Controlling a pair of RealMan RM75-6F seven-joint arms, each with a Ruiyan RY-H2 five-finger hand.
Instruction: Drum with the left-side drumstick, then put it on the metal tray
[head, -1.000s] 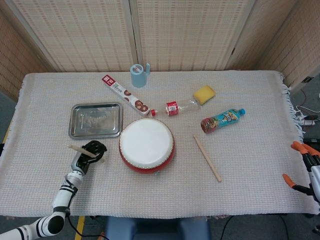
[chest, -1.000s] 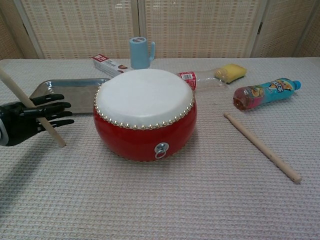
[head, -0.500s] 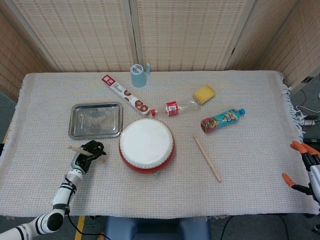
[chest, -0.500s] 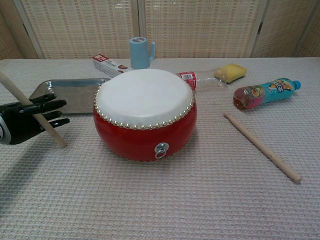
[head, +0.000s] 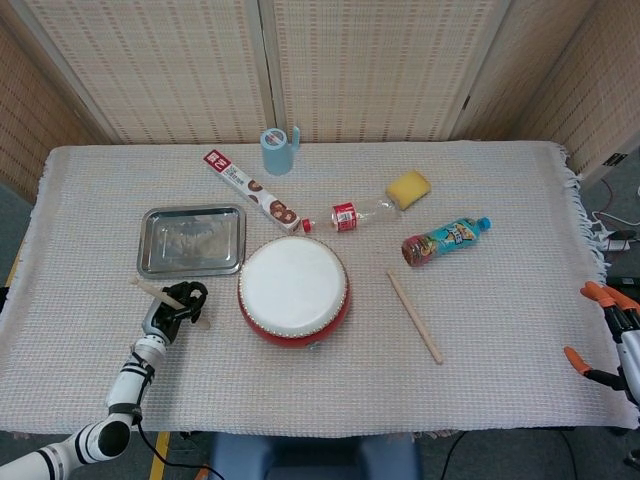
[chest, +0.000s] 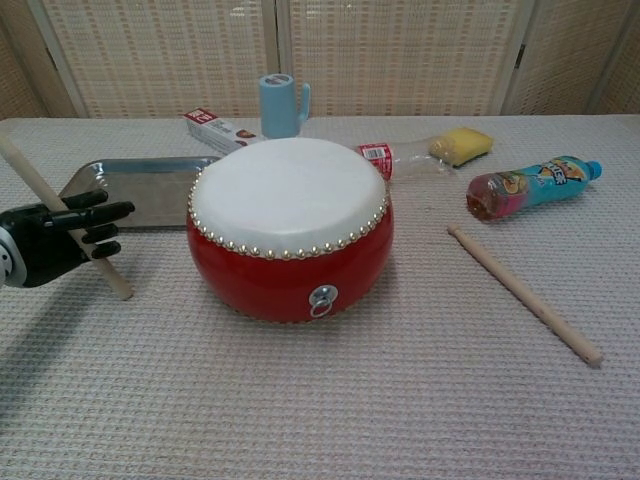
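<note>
At the lower left of the head view the left hand (head: 172, 304) grips the left-side drumstick (head: 150, 288), fingers wrapped round the shaft; in the chest view the stick slants from the upper left down to a tip held above the cloth, left of the drum (chest: 290, 225). The right hand (head: 607, 335) shows only at the far right edge, orange-tipped fingers partly cut off — whether it is open or closed cannot be told. The red drum with its white skin sits at centre. A second drumstick (head: 414, 316) lies flat on the cloth to the drum's right, apart from it. Just beyond the left hand lies the metal tray (head: 192, 240). Further back — a biscuit box (head: 252, 191), a small clear bottle (head: 358, 214), a blue drink bottle (head: 446, 240), a yellow sponge (head: 408, 187) and, furthest, a light blue cup (head: 275, 151)
</note>
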